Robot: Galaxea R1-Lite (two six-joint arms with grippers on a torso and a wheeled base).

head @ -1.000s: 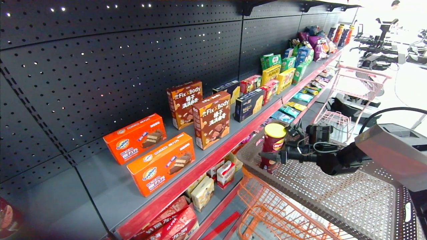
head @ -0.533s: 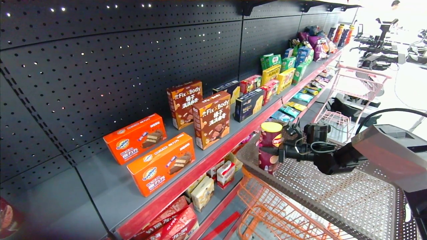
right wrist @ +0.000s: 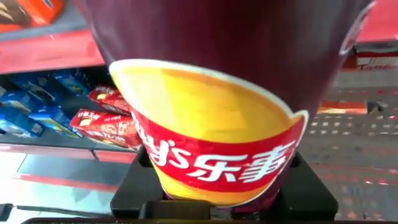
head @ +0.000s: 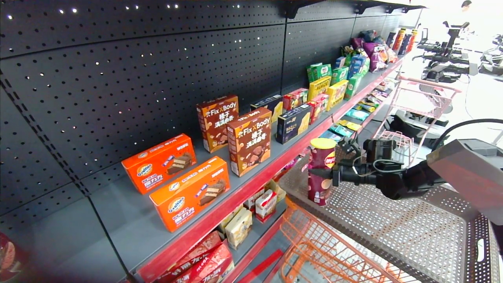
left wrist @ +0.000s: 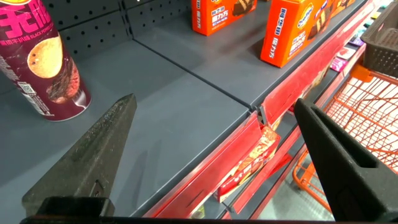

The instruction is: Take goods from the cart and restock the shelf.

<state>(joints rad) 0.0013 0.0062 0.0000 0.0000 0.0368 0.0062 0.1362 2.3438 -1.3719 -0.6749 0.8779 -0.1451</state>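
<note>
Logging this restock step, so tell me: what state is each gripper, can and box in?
right gripper, shut on held chip can
held chip can, upright, lid on
left gripper, open
shelf chip can, standing upright
brown boxes, upright, closed

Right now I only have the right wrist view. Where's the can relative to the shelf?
Observer: The right gripper holds the can upright at the perforated tray's corner, just short of the shelf's red edge.
Operator: Free spot?
Observer: There is bare shelf to the left of the orange boxes.
Operator: Left arm?
Observer: The left gripper is open, facing that bare stretch. A second can stands there.
</note>
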